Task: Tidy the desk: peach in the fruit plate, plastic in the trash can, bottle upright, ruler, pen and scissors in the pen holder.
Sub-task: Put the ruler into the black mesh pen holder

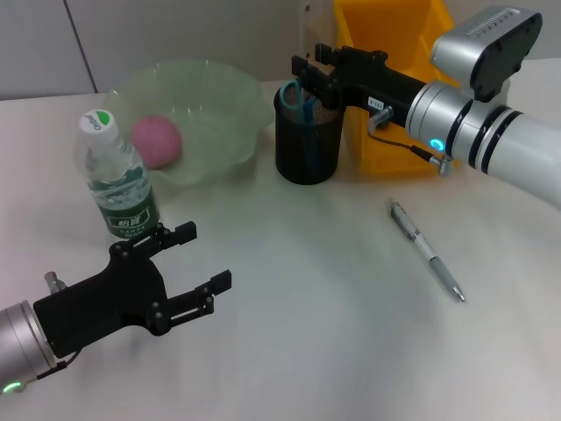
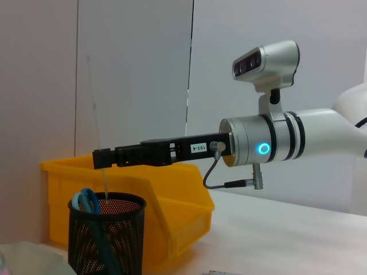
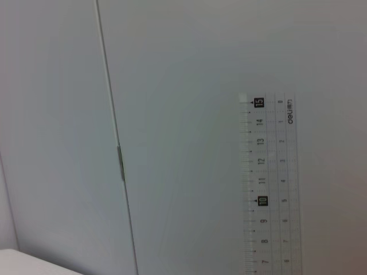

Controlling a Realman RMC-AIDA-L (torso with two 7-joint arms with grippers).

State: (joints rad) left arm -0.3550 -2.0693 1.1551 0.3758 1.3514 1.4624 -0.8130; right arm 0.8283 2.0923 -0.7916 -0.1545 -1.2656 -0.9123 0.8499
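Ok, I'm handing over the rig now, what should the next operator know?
Right gripper is above the pen holder, shut on the clear ruler, held upright over it.
Left gripper is open, idle near the bottle.
Done: peach in fruit plate, bottle upright, scissors in holder.
Left: release ruler into holder, then the pen on the table.

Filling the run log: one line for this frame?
right gripper: holds ruler above pen holder | left gripper: open, idle | pen: on desk
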